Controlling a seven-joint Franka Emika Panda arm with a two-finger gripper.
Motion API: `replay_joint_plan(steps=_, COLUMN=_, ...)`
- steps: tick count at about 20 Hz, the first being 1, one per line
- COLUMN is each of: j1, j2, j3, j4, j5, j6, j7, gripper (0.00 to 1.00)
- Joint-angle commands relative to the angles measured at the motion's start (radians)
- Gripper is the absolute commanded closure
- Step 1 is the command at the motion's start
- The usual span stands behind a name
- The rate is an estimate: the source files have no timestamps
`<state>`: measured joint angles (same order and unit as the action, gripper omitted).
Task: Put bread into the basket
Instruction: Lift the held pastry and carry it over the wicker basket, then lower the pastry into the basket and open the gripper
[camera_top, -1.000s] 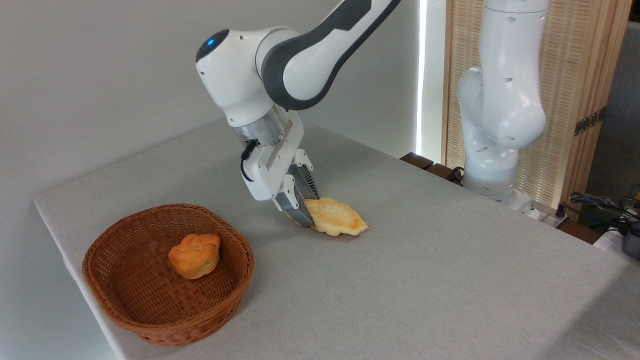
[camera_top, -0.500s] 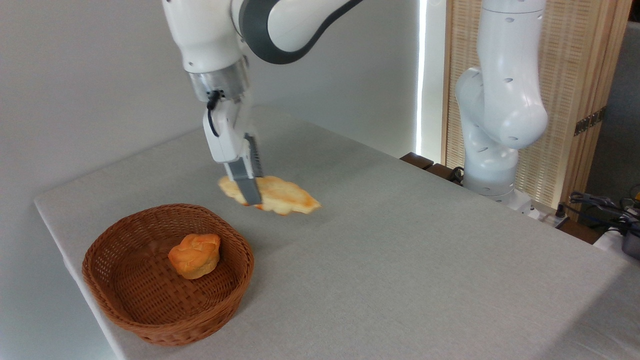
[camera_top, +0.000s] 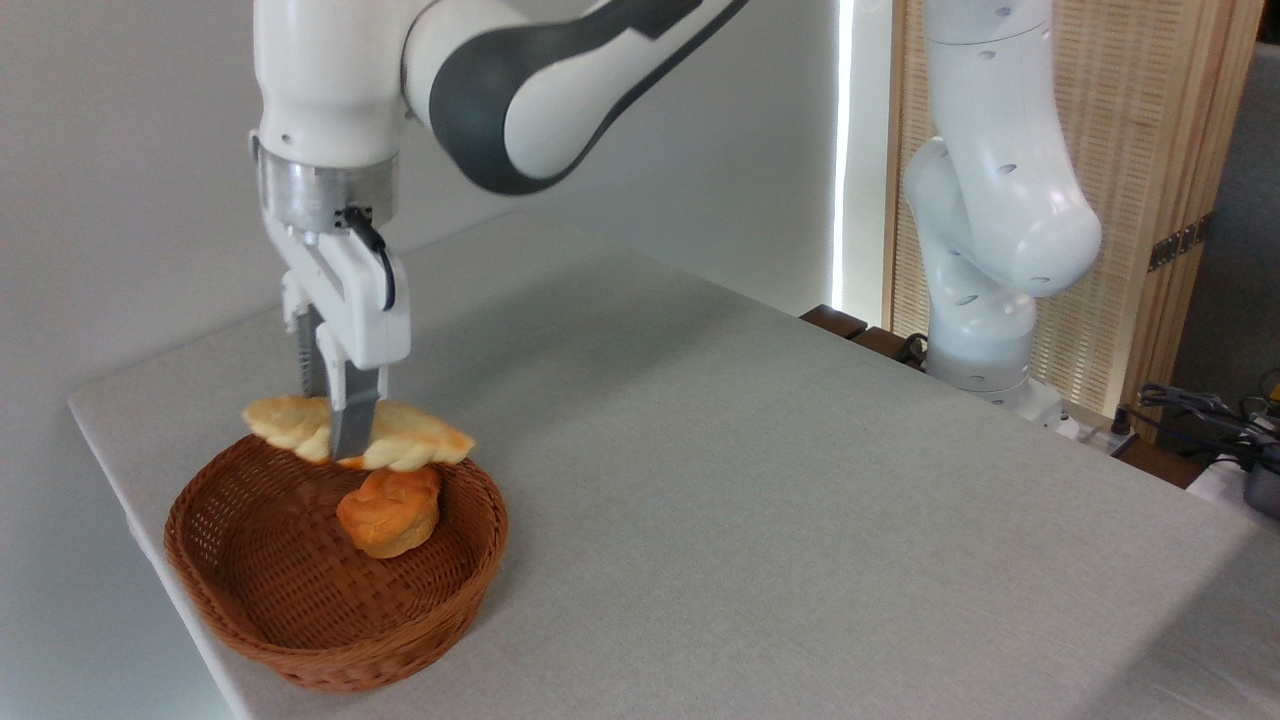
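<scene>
Claw (camera_top: 338, 440) clamped on bread (camera_top: 360, 437), which hangs level over the basket (camera_top: 300, 640) rim at 12 o'clock, just above the bun (camera_top: 390, 510). We judge: shift toward 6 o'clock, lower beside the bun, then release low.

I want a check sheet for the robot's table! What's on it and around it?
Surface: grey table, bare apart from the basket.
Job's things: bread held above the wicker basket, not yet released.
Clutter: orange bun lying in the basket.
Grippers: gripper, jaws shut on the bread.
Cables: black cable on the wrist; wires past the table's right edge.
Surroundings: white wall, slatted wooden panel.
</scene>
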<state>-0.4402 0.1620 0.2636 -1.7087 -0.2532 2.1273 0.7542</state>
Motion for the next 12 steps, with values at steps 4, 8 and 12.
replay_joint_plan(steps=4, j1=-0.006, j2=0.047, j3=0.002, j4=0.027, j5=-0.035, j6=0.039, j7=-0.078, gripper=0.0)
replay_joint_plan(steps=8, j1=-0.006, j2=0.059, j3=0.0, j4=0.027, j5=-0.035, j6=0.063, j7=-0.079, gripper=0.0)
replay_joint_plan(steps=12, j1=-0.005, j2=0.059, j3=0.005, j4=0.027, j5=-0.032, j6=0.062, j7=-0.082, gripper=0.0)
